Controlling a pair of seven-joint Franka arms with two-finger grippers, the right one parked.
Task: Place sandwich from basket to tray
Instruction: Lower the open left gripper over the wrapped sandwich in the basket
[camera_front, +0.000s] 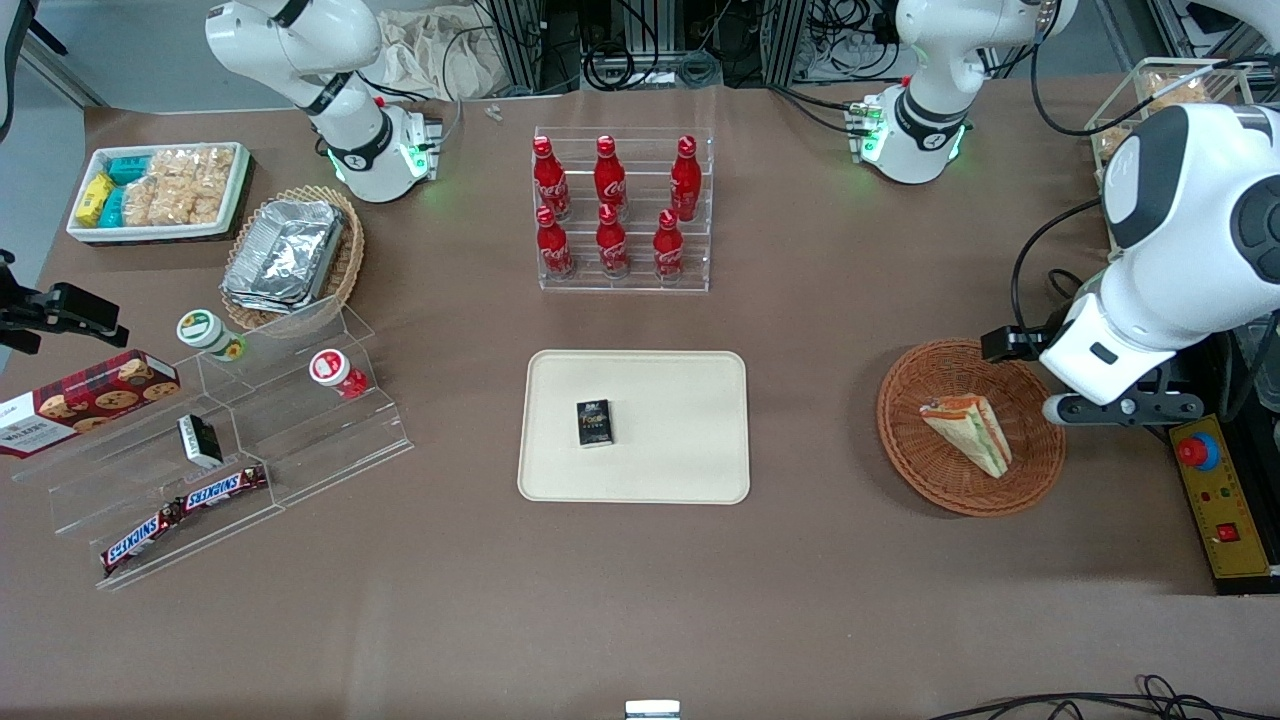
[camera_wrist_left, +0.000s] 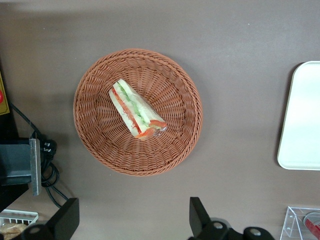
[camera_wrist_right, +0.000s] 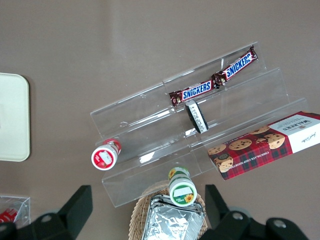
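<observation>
The sandwich (camera_front: 968, 432) (camera_wrist_left: 136, 111), a pale bread wedge with orange, green and red filling, lies inside the round reddish-brown basket (camera_front: 900, 440) (camera_wrist_left: 100, 145) toward the working arm's end of the table. The cream tray (camera_front: 680, 470) (camera_wrist_left: 302, 120) lies mid-table beside the basket and carries a small black box (camera_front: 594, 422). My left gripper (camera_front: 1065, 380) (camera_wrist_left: 132, 220) hovers high above the table at the basket's edge that is farther from the front camera. It is open wide, with nothing between its fingers and bare table under them.
A yellow box with a red stop button (camera_front: 1215, 495) sits beside the basket at the table edge. A rack of red bottles (camera_front: 620, 210) stands farther from the front camera than the tray. Clear acrylic steps with snacks (camera_front: 230, 440) lie toward the parked arm's end.
</observation>
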